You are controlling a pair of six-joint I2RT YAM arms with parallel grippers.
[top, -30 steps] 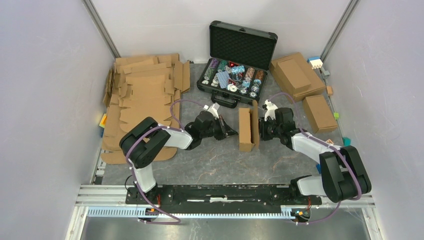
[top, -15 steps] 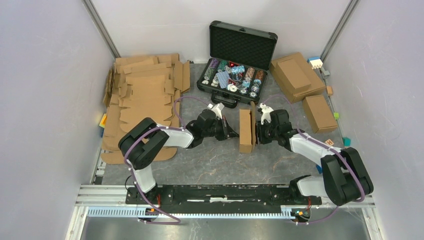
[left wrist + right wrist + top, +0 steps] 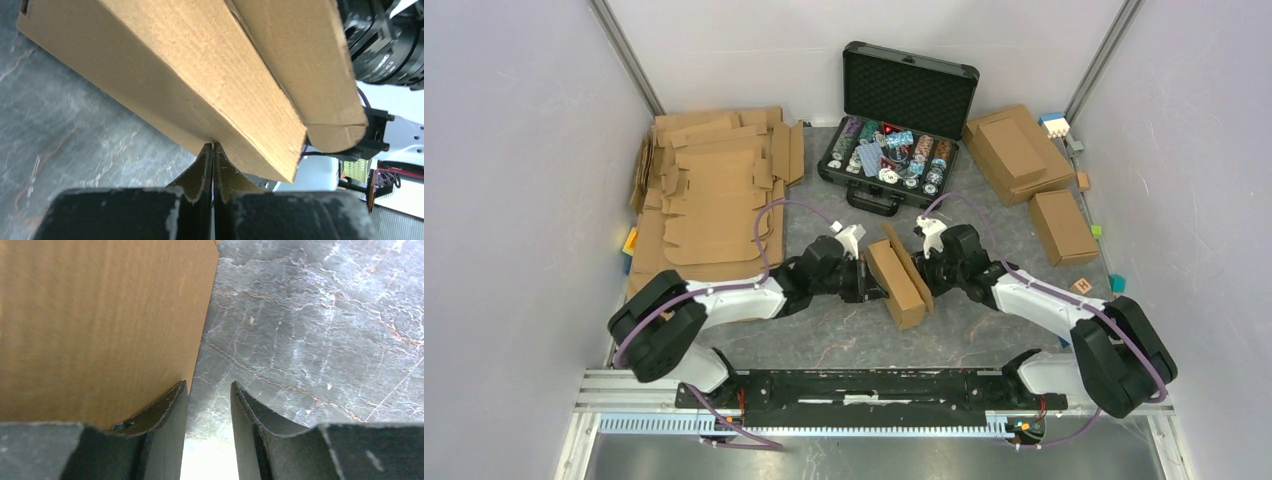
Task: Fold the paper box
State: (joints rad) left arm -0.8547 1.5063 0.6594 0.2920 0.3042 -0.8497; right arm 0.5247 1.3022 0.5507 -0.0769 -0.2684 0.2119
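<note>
Between shut left hand (image 3: 213, 148) and half-open, empty right hand (image 3: 209, 390), the paper box (image 3: 896, 283); chips (image 3: 889, 152) inside the open black case (image 3: 911, 85).

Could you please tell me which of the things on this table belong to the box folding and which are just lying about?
Part of the job:
- the paper box, partly folded, mid-table

Just lying about:
- the stack of flat cardboard blanks
- the open black case of chips
- the wide cardboard box
- the smaller closed box
- small coloured blocks
</note>
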